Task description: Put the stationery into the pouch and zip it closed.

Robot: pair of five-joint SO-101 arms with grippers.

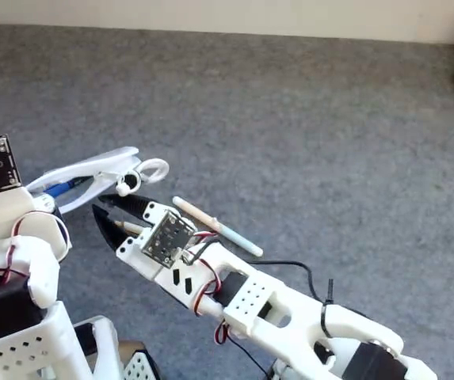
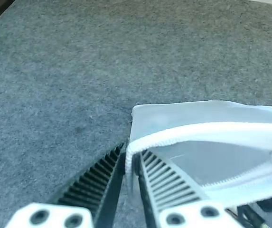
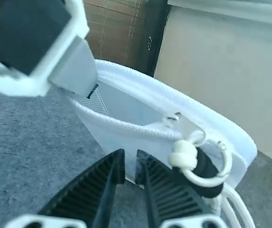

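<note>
Pouch (image 1: 92, 176): white, mouth open, at the left of the grey carpeted bench (image 1: 306, 119). A blue pen (image 1: 62, 189) shows inside it. Zip pull (image 3: 188, 154) with a white ring hangs at the pouch's end. Left hand (image 2: 132, 152) is clamped on the pouch rim. Right hand (image 3: 130, 159) sits just beside the pull, fingers all but together, nothing between them. A pale pen (image 1: 215, 226) lies loose on the bench, close by the right wrist.

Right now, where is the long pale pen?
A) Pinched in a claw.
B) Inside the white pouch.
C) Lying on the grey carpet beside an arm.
C: the pen lies flat on the grey carpet next to the right arm, outside the white pouch.
</note>
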